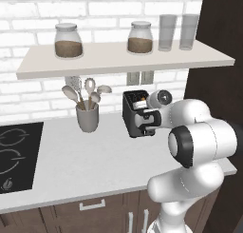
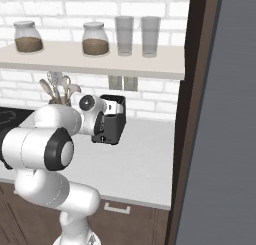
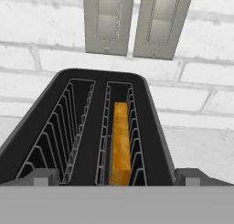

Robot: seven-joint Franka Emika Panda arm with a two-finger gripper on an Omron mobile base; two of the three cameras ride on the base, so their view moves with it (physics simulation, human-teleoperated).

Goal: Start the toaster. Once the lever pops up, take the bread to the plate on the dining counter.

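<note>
Above the toaster (image 3: 91,127), the jaws stand wide apart, the bread (image 3: 120,145) sunk in its right slot.

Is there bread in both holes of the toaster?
No, in the hand view the bread sits in just one slot of the toaster, and the other slot shows bare wire guides.

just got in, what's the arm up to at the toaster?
The arm has its open gripper right at the dark toaster on the white worktop, by the utensil cup. It holds nothing. The hand view looks down into the two slots: the bread sits in the right-hand one in that view, the other is empty. Whether the lever is down can't be told.
</note>
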